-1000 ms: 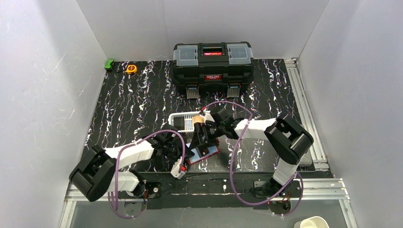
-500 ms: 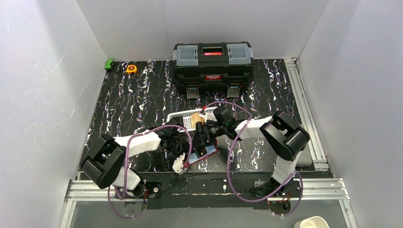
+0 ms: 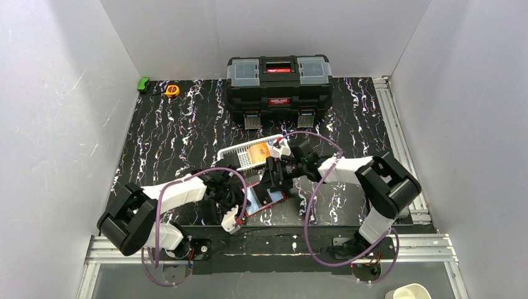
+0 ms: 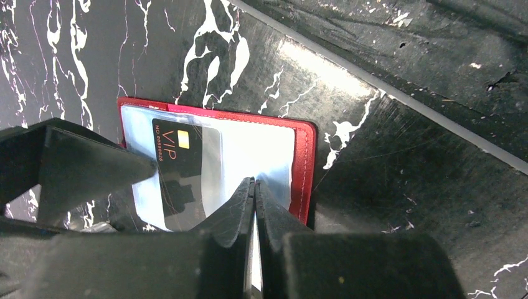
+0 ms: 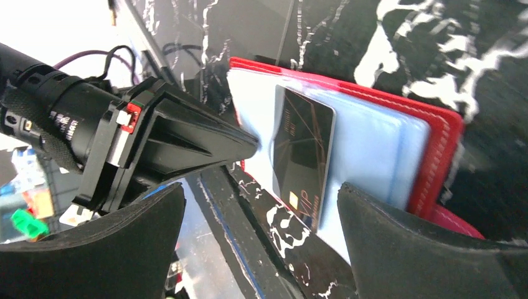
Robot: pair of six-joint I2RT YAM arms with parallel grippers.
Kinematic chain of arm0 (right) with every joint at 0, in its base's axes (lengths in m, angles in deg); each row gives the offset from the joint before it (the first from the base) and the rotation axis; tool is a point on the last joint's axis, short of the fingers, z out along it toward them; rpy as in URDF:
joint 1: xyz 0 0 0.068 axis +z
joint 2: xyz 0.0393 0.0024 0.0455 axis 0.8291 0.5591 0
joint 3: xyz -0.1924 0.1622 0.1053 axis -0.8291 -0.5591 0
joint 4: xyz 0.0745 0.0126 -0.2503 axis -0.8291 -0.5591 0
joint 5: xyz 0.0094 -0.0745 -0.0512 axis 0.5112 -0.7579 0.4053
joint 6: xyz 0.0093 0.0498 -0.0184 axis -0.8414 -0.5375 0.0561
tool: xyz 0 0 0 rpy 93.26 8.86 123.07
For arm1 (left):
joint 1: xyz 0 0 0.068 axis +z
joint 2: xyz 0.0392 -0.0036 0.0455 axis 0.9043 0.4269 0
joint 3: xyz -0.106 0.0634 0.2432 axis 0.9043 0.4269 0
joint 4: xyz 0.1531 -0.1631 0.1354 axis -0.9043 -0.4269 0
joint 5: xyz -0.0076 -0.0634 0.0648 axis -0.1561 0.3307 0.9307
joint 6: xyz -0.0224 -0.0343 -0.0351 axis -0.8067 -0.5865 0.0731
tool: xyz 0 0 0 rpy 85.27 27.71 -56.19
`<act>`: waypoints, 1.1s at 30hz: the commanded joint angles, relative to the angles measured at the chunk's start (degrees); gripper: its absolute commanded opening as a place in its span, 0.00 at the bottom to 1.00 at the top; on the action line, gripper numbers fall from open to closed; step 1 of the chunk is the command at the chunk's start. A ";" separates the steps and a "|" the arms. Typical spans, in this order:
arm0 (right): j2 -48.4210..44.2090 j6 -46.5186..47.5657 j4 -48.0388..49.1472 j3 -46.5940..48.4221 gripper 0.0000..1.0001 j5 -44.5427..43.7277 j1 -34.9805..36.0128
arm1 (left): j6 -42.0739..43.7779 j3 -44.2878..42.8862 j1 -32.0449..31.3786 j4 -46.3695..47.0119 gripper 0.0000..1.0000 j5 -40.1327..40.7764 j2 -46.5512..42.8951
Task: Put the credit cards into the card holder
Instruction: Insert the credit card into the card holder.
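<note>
We see our left pincer (image 4: 254, 187) closed against the open card holder (image 4: 305, 156); our right pincer (image 5: 261, 196) gapes wide above it, a black card (image 4: 180, 162) resting on it.

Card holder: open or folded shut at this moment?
Open. The card holder lies spread flat, red border framing clear sleeves face up, black card among them.

Plain white walls (image 3: 56, 93) box the scene in on three sides. Tabletop (image 3: 180, 131) is black with white marble-ish veins, and aluminium rails (image 3: 398, 131) run down its right edge.
</note>
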State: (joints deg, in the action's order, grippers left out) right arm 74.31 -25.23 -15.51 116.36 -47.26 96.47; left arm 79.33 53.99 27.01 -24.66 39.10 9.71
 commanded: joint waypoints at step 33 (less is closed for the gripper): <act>-1.64 10.95 -27.29 12.31 0.99 -29.50 16.52 | -13.96 14.92 0.17 14.90 0.00 2.90 -14.38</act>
State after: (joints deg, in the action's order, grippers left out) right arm 71.71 -15.62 -38.46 127.20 -74.10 111.51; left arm 66.72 67.47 27.01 -10.44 42.09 -4.65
